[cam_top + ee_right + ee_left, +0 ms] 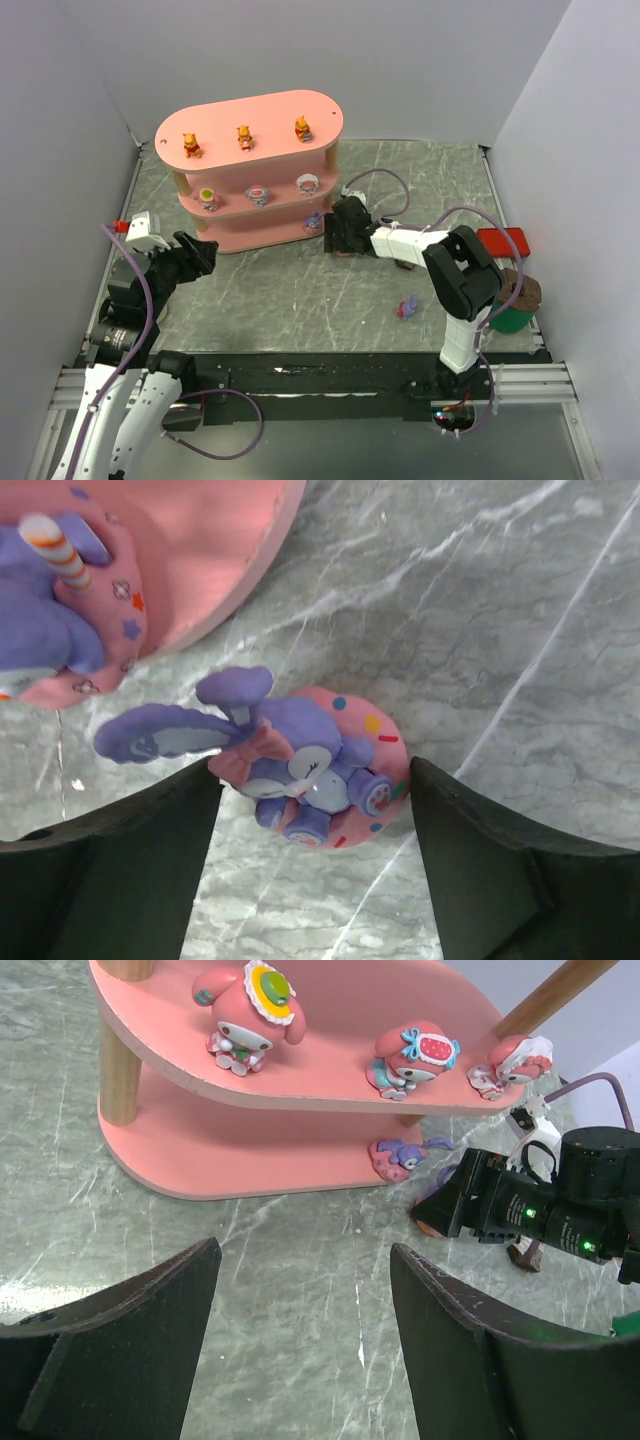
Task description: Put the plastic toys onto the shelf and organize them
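The pink shelf (250,110) stands at the back left. Three orange bears (243,137) sit on its top tier and three pink-white toys (245,1010) on the middle tier. One purple toy (400,1155) sits at the right end of the bottom tier (210,550). My right gripper (315,772) is open just off that end. Between its fingers a purple bunny toy on a pink round base (325,765) lies on the table. Another purple toy (407,307) lies on the table near the right arm. My left gripper (305,1255) is open and empty over bare table in front of the shelf.
A red flat box (503,241) lies at the right edge of the table. Beside it a round brown thing rests on a green object. White walls close in the left, right and back sides. The right arm's cable (380,180) loops near the shelf's right end.
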Robot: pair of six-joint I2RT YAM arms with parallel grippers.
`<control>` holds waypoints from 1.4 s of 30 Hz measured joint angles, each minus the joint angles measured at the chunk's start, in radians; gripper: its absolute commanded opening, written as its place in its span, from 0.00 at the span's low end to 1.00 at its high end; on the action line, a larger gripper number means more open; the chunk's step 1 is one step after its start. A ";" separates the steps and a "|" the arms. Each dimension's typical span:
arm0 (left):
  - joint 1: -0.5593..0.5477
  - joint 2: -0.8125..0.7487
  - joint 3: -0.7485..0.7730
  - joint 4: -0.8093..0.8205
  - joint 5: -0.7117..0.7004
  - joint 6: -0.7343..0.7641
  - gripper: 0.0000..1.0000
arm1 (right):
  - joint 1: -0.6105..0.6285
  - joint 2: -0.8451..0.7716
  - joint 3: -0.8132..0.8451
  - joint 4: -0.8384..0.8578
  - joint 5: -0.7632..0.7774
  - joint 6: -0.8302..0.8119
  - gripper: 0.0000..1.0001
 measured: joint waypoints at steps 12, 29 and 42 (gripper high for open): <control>0.000 0.000 0.000 0.000 0.001 0.000 0.76 | 0.066 -0.025 -0.082 0.087 0.087 0.134 0.33; 0.000 0.000 -0.005 0.001 0.001 0.000 0.77 | 0.465 0.051 0.052 -0.044 0.267 0.387 0.81; 0.000 -0.002 -0.010 0.000 0.001 0.000 0.77 | 0.463 0.027 -0.042 0.096 0.277 0.180 0.96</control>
